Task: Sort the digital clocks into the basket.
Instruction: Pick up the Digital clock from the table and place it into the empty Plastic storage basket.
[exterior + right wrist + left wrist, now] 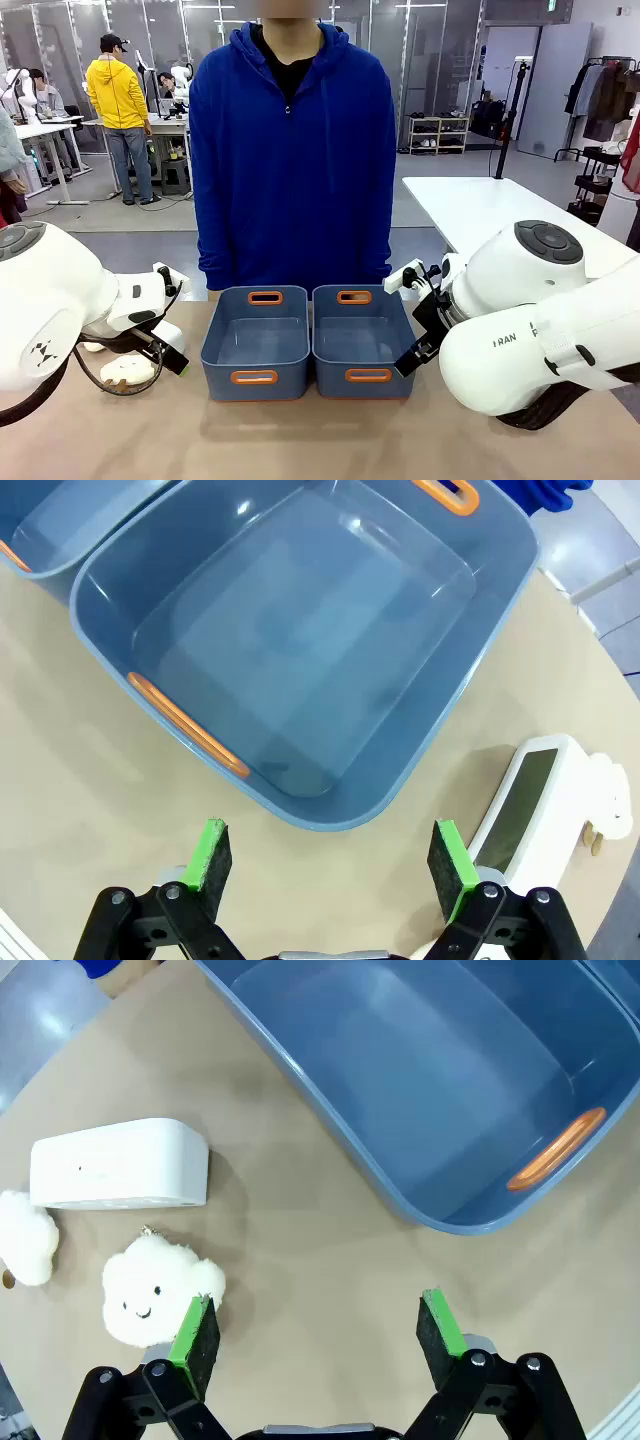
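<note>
A: State of the pincers?
B: Both released. My left gripper (316, 1312) hangs wide over bare table with nothing between the pads. My right gripper (328, 842) is the same.
A: Where are the clocks?
B: 2 clocks, both on the table, none in a tub. The left clock (120, 1163) lies flat beside the left basket (300, 1065), well apart from my pads. A smiling cloud plush (155, 1290) sits just beside 1 pad, with another plush (25, 1250) near it. The right clock (535, 800) stands on edge, grey screen toward the right basket (290, 810), just outside 1 finger. A plush bit (608, 805) sits behind it.
A: Which tub?
B: Can't tell. The 2 are identical and both look empty. A person (292, 150) stands behind them.
A: How do I do the pick well?
B: My judgement: centre over 1 clock first, so it sits between the pads, not under 1. Left: move off the plush, roll the wrist to span the short width, go low, close on the flat sides. Right: shift sideways and keep off the screen. Smooth plastic may slip, so grip mid-body. Lift above the rim before crossing.
</note>
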`<act>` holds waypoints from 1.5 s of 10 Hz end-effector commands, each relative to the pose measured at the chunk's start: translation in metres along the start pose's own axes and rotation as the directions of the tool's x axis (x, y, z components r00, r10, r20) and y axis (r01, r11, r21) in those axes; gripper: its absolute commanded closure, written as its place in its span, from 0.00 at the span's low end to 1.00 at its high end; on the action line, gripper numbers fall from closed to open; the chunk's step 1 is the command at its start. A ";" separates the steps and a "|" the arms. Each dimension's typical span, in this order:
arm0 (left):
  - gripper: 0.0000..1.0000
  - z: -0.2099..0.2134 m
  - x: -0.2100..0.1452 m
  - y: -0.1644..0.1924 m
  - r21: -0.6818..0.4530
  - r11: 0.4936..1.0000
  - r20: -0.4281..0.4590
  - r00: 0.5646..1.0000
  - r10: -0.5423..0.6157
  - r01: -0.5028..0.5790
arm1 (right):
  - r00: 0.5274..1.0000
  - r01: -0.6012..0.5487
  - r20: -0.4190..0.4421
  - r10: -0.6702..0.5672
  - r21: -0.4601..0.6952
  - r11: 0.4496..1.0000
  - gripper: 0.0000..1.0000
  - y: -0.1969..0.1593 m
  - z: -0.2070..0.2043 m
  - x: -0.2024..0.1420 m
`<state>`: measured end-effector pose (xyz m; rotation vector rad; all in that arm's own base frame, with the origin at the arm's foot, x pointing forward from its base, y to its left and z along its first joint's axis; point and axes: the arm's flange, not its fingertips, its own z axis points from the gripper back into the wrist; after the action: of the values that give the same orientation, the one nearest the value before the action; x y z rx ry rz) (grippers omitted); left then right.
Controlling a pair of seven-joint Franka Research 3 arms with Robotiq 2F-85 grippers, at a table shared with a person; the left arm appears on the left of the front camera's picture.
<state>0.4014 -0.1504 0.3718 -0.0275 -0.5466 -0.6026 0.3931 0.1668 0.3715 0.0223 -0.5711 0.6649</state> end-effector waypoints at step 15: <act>0.00 0.076 0.022 0.055 -0.330 0.944 -0.004 1.000 0.009 -0.010 | 0.998 0.030 -0.050 -0.023 0.153 0.988 0.00 -0.031 0.058 0.043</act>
<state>0.4053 -0.1312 0.4460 -0.2461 -0.5012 -0.6617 0.4067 0.1722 0.4372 0.0721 -0.5158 0.6705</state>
